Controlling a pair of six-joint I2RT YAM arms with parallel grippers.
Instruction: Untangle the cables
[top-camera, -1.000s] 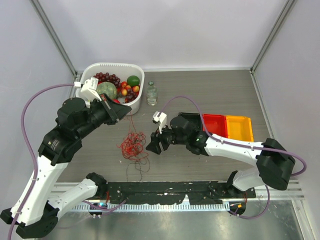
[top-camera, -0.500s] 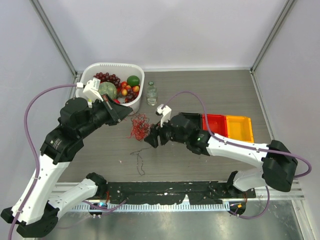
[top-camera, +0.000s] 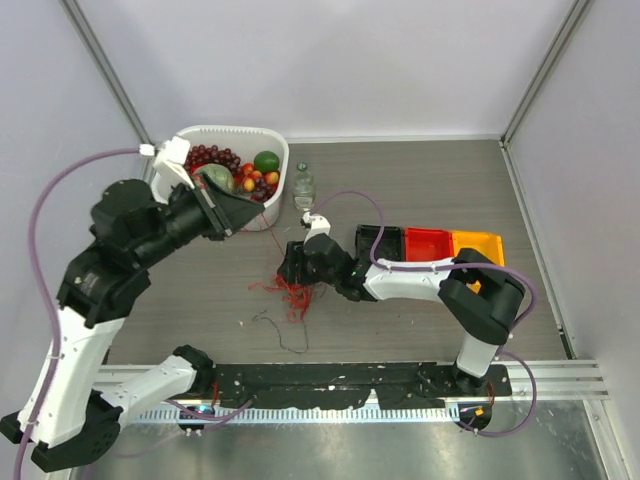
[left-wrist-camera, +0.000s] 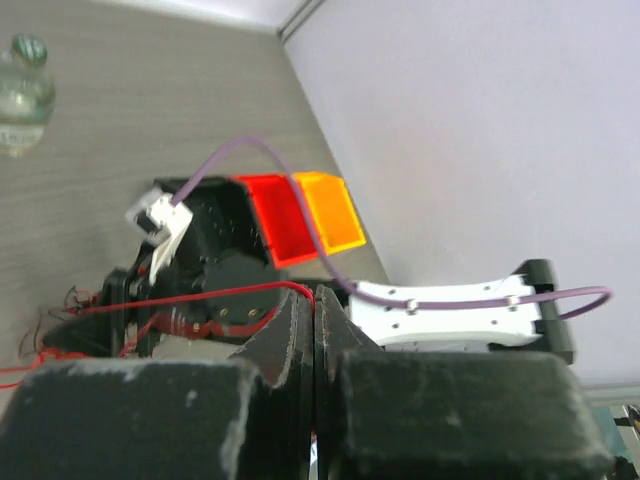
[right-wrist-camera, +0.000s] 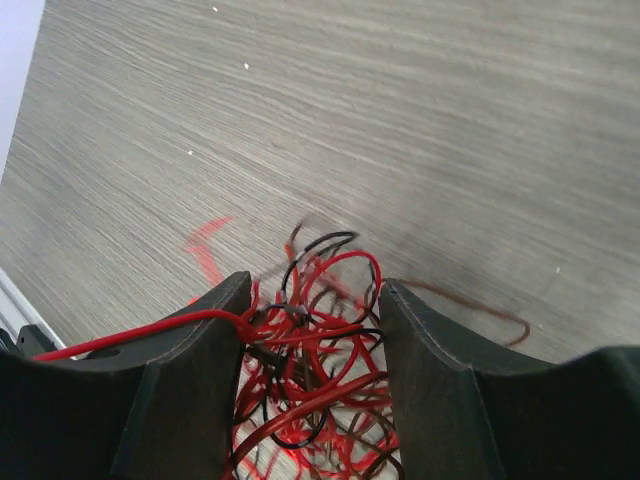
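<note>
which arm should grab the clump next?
Right. The right gripper is open, straddling the cable clump; the left gripper is shut on a red strand, away from the clump.

The cables (top-camera: 292, 294) are very thin wires, some bright red and some dark. Most hang in a messy, loopy bunch above the surface (top-camera: 400, 190), right between the spread fingers (right-wrist-camera: 190, 400) of the right end effector (right-wrist-camera: 315, 290). One red wire (left-wrist-camera: 200, 298) stretches up to the pinched tips of the left end effector (left-wrist-camera: 314, 302). A dark wire (right-wrist-camera: 480, 303) trails loose beside the bunch.
</note>
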